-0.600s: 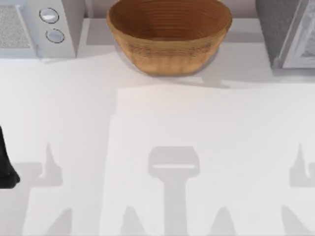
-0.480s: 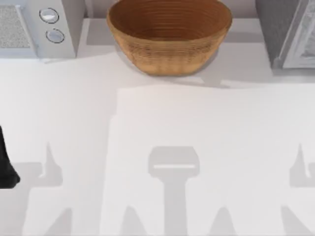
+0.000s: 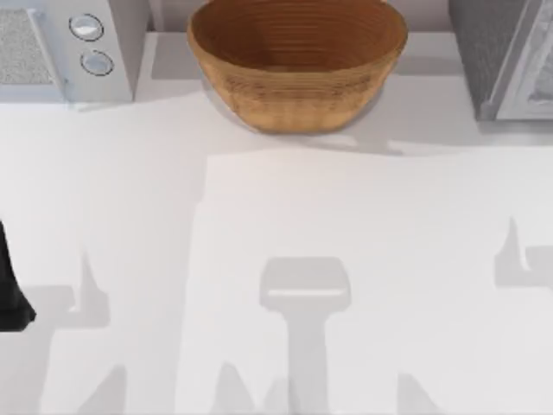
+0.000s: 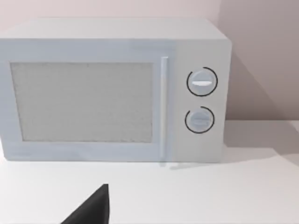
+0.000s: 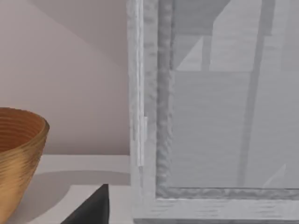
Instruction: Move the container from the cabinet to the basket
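The woven brown-orange basket point(image 3: 298, 78) stands at the back centre of the table, and its rim point(image 5: 21, 126) also appears in the right wrist view. The grey cabinet point(image 3: 488, 52) sits at the back right with its pale speckled door point(image 5: 224, 116) close in front of my right wrist camera. The container is out of view. A dark tip of my right gripper point(image 5: 93, 210) pokes in low, just before the door's edge. My left gripper point(image 3: 13, 294) is parked at the table's left edge, facing the white appliance.
A white microwave point(image 3: 69, 47) with two round knobs point(image 4: 202, 82) stands at the back left. Open white tabletop point(image 3: 285, 225) stretches between the basket and the front edge, crossed by arm shadows.
The right arm's shadow at the table's right side has shifted toward the back and slightly left. The left arm has not moved.
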Robot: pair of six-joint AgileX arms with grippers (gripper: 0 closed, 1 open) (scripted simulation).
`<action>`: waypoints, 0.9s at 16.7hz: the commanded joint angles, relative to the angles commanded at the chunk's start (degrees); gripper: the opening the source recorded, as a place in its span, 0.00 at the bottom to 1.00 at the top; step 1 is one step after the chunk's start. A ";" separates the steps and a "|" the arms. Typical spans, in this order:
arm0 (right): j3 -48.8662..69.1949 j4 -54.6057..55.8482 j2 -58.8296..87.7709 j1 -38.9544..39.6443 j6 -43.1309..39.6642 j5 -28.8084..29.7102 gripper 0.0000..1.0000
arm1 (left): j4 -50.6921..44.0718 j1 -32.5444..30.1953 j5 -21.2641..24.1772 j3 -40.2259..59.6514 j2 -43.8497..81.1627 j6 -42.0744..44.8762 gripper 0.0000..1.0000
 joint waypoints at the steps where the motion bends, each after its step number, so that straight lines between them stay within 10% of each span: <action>1: 4.78 -1.19 3.74 0.51 0.03 0.56 1.00 | 0.00 0.00 0.00 0.00 0.00 0.00 1.00; 15: 72.88 -17.48 54.42 7.22 0.64 8.26 1.00 | 0.00 0.00 0.00 0.00 0.00 0.00 1.00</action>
